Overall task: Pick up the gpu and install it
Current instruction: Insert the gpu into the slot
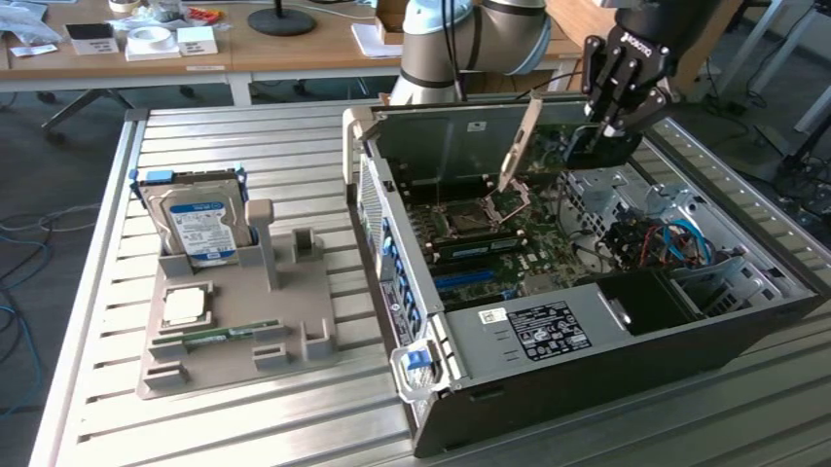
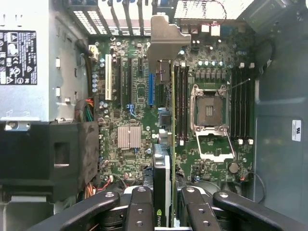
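Gpu point(image 2: 162, 175) is pinched edge-on in the gripper point(image 2: 163, 214), picked up and hanging over the motherboard point(image 2: 126, 103) beneath the gripper, not yet seated in any slot.

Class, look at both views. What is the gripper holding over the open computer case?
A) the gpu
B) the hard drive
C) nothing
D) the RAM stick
A: in the wrist view the gripper is closed on the edge-on gpu, while the hard drive stands in the grey holder.

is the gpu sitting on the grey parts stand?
No, the gpu is clamped edge-on in the gripper above the motherboard.
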